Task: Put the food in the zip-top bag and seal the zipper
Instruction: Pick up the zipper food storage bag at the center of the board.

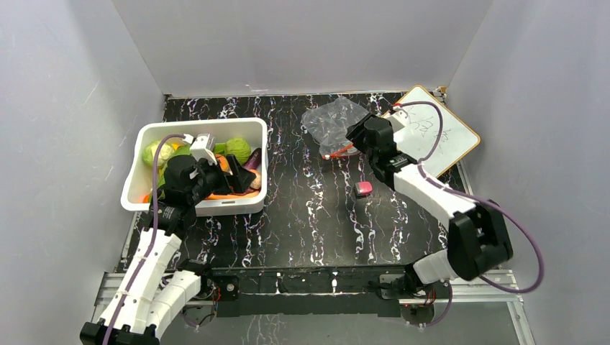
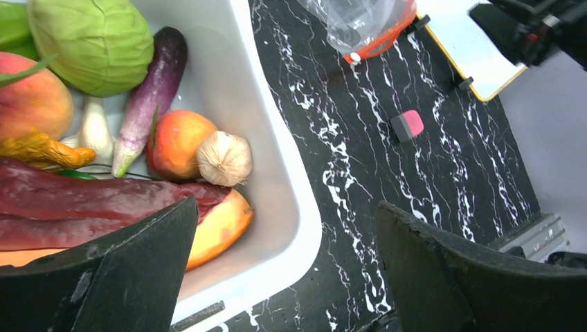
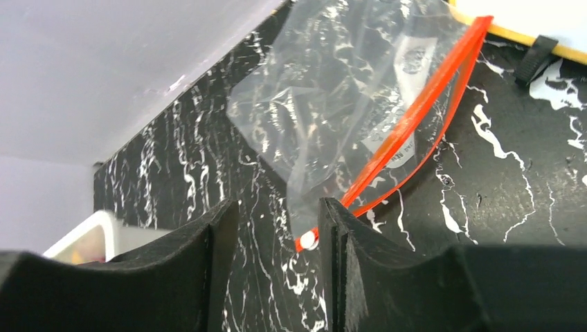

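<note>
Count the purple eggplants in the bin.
1: the purple eggplant lies in the white bin, between the cabbage and the bin's right wall. The left arm covers part of the bin, so more may be hidden.

Clear bag (image 1: pixel 332 122), red-orange zipper (image 3: pixel 415 114), white bin (image 1: pixel 230 205), black white-veined table (image 1: pixel 309 215)

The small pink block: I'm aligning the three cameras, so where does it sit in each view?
Top external: small pink block, right of centre.
Left wrist: the block, upper right.
Right wrist: not in view.
Shared landmark: clear crinkly plastic bag with red-orange strip.
</note>
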Robot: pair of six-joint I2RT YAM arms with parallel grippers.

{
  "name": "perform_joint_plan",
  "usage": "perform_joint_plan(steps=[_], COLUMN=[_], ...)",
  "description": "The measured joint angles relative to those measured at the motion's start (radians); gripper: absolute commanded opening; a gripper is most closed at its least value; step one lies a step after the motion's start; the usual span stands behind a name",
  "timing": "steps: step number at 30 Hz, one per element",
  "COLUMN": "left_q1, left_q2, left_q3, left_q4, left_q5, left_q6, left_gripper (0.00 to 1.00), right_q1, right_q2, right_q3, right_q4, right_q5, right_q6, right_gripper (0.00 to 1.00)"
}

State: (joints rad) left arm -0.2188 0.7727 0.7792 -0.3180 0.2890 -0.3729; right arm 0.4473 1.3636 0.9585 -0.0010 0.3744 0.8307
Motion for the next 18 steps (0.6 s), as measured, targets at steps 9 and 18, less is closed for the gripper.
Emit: perform_joint_plan(steps=[9, 18], left_q1=[-0.040, -0.057], left_q2=[-0.016, -0.022], left_q3=[-0.043, -0.043], left_q4=[0.045, 0.063], left_q5=[0.026, 0.025], left_q6=[-0.001, -0.013], left_gripper=[0.98, 0.98], right_q1=[-0.125, -0.174], right_q2=[0.230, 0.282], right_q3=[0.035, 0.029], right_q4=[0.029, 0.105], right_q5=[-0.077, -0.078], right_q6=[0.197, 0.365], right_gripper=[0.48, 0.50])
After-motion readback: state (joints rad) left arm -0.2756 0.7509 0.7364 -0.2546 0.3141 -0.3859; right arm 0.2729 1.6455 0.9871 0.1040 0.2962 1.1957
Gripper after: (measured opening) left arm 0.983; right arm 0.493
